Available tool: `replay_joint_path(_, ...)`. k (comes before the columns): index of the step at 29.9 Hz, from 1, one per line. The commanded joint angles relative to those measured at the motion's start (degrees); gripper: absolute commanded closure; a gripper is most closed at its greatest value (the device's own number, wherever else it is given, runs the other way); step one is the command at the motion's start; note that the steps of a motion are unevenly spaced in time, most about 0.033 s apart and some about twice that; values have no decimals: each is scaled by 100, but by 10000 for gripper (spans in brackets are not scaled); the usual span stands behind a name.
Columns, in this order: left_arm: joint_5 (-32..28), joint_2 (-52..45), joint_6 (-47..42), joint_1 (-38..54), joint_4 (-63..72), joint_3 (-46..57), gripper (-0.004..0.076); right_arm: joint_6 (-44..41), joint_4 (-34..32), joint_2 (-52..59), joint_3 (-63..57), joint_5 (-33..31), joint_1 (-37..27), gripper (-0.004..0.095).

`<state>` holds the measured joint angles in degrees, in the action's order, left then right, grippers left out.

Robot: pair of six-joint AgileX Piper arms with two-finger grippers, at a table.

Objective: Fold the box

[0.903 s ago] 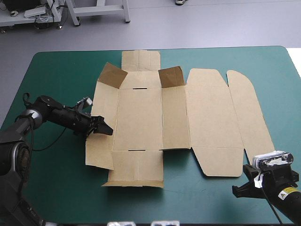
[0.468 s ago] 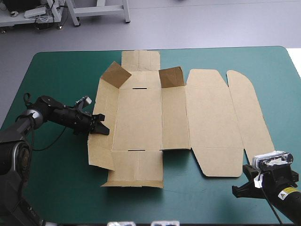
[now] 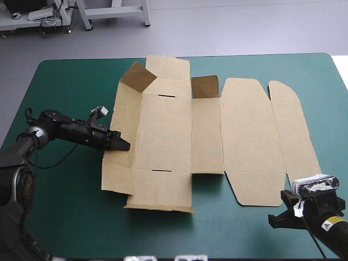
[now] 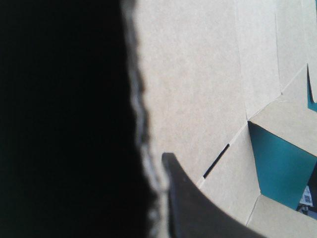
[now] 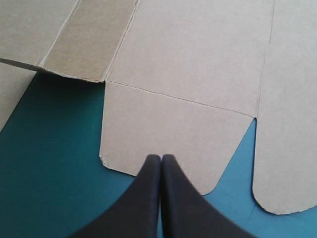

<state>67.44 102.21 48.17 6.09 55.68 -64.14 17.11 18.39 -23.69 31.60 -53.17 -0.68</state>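
I see the brown box lying opened out nearly flat on the teal-green cover, with two far flaps standing up. My left gripper is clamped on the edge of its left panel, board between the fingers. My right gripper is pressed together and empty, with the box's near right flap just ahead of its tips.

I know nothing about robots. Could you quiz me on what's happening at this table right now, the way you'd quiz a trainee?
1. True or false: the box already stands as a finished tray.
2. On the right gripper, the fingers are: A) wide apart, B) shut together, C) clamped on a flap.
3. Fill in: the left gripper meets the box at its ____ edge.
Key: 1 false, it lies mostly flat; 2 B; 3 left.
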Motion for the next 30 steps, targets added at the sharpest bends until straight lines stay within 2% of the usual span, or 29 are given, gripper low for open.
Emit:
replay_joint_path(1,382,-466,217,-30,501,-272,733,67,115,-33,161,313,-2,926)
replay_joint_path(5,685,-618,15,-86,256,-760,733,67,115,-33,161,313,-2,926)
replay_joint_path(8,685,-777,-439,-352,-755,-1332,733,67,138,-33,161,358,-2,926)
replay_joint_path(12,671,-933,-966,-1017,-2430,-2261,733,67,160,-33,161,419,-2,926)
replay_joint_path(19,358,-1002,-1337,-2522,-4168,-3546,733,109,172,-33,340,656,-2,926)
replay_joint_path(23,174,-1002,-1602,-3313,-5568,-3745,732,109,117,-53,727,708,-2,926)
replay_joint_path(30,107,-1002,-1859,-4229,-6874,-3745,733,24,117,-104,1413,930,-2,926)
